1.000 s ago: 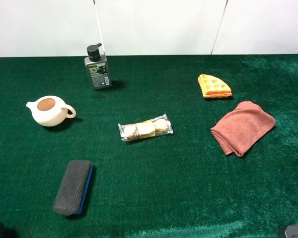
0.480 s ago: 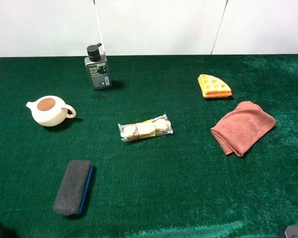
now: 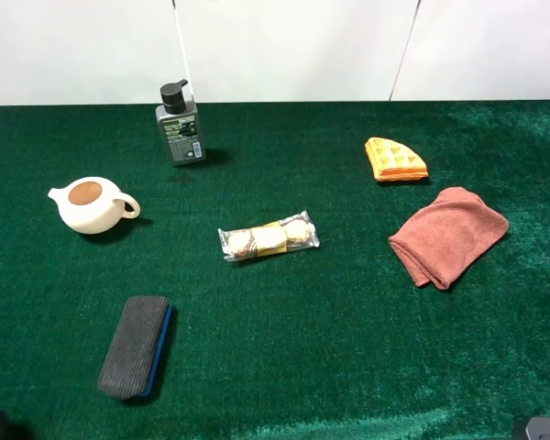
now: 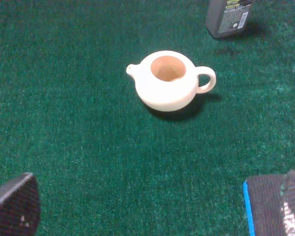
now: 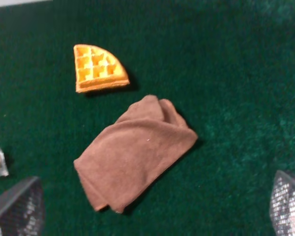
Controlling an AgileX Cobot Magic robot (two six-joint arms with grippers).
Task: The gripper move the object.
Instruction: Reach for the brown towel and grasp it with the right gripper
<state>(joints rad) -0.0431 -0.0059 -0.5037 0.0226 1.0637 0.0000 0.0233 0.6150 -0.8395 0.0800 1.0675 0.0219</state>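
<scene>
Right wrist view shows the right gripper (image 5: 152,205) with its two fingers far apart, holding nothing. The left gripper (image 4: 153,204) is spread wide too, with nothing in it. Nearest on the green table (image 3: 348,367), on the left, lies a dark eraser block (image 3: 135,346). Farther back, a clear snack pack (image 3: 269,237) sits in the middle. The pink towel (image 3: 447,235) lies folded on the right side. A white teapot (image 3: 90,203) sits on the left. Just behind the towel is a waffle piece (image 3: 395,159), not touching it. A black bottle (image 3: 180,124) stands farthest back.
</scene>
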